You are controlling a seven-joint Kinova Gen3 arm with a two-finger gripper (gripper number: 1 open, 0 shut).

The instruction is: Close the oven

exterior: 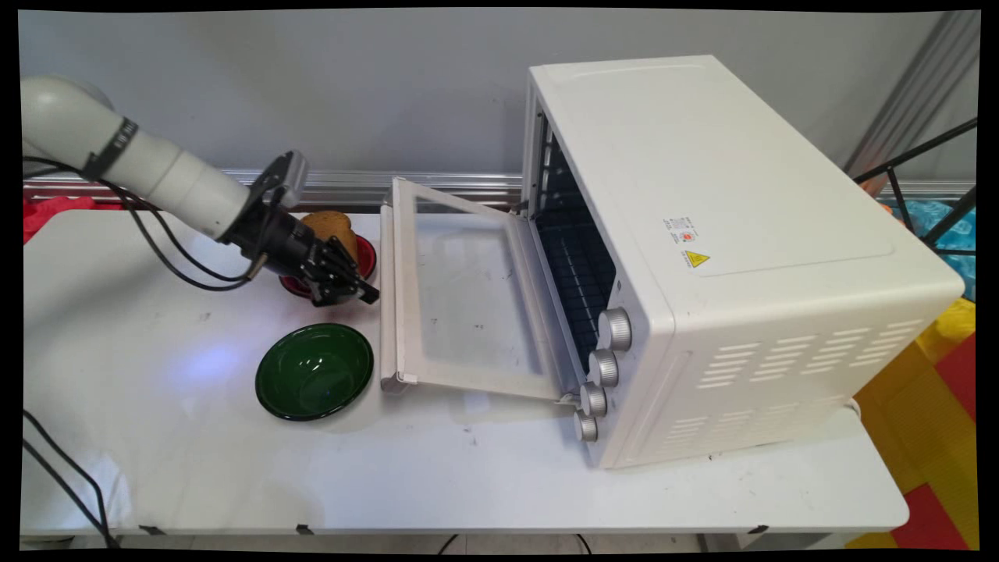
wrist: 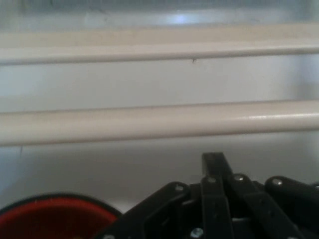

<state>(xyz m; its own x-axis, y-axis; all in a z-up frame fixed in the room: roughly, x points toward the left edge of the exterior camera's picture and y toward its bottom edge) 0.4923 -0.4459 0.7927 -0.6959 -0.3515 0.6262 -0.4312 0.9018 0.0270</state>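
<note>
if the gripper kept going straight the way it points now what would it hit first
Most likely the handle bar on the open oven door. The gripper points right at it from close by; the hand view shows that bar straight ahead. Exact gap unclear.

Smooth, matt-painted white metal on the boxy toaster oven [exterior: 734, 234], with four brushed, silvery metal knobs [exterior: 601, 367] and a clear, faintly reflective glass pane in its open cream-framed door [exterior: 460, 300]. Glossy glaze on the round dark green bowl [exterior: 314, 371] and the red dish [exterior: 367, 261]. Scuffed, slightly shiny laminate on the white table [exterior: 195, 453]. Matt black plastic on the gripper [exterior: 343, 285].
</note>
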